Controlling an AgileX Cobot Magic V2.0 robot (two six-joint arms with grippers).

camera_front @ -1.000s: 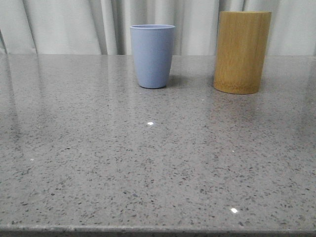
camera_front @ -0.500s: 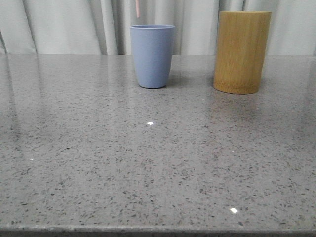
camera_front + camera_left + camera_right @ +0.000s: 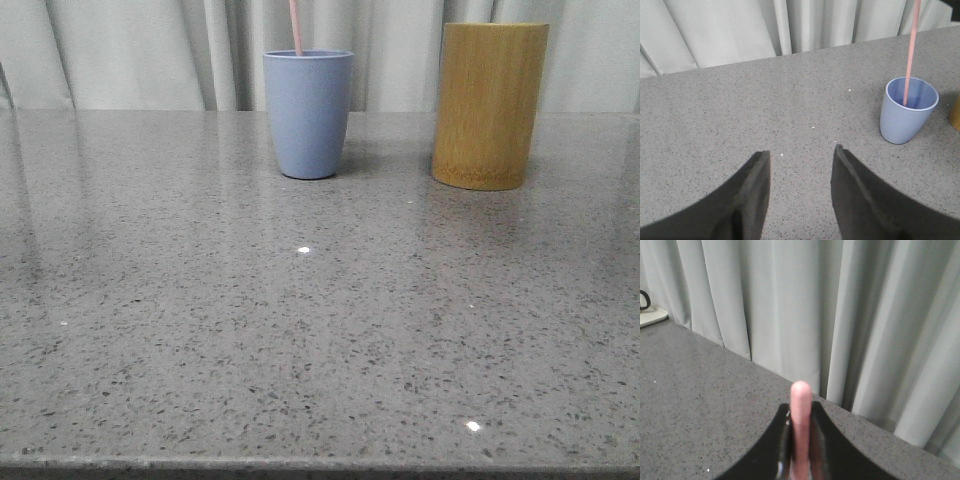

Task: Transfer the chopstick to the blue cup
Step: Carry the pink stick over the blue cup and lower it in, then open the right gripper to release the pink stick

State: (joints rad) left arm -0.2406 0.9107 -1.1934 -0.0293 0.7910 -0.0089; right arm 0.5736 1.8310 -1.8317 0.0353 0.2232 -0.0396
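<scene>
The blue cup [image 3: 308,113] stands at the back middle of the table. A pale pink chopstick [image 3: 296,27] rises out of it past the top of the front view. In the left wrist view the cup [image 3: 908,111] holds the chopstick [image 3: 910,52], whose lower end is inside. My right gripper [image 3: 801,412] is shut on the chopstick [image 3: 801,425], its tip showing between the fingers; this gripper is out of the front view. My left gripper [image 3: 802,154] is open and empty above the table, apart from the cup.
A tall yellow-brown bamboo cylinder [image 3: 490,105] stands to the right of the blue cup; its edge shows in the left wrist view [image 3: 955,113]. Grey curtains [image 3: 140,50] hang behind the speckled grey table [image 3: 300,330]. A white object [image 3: 650,316] lies at the table's edge.
The pink chopstick came down from above the front view. One second ago it was absent, half a second ago its end hung above the cup, and now it reaches into the cup.
</scene>
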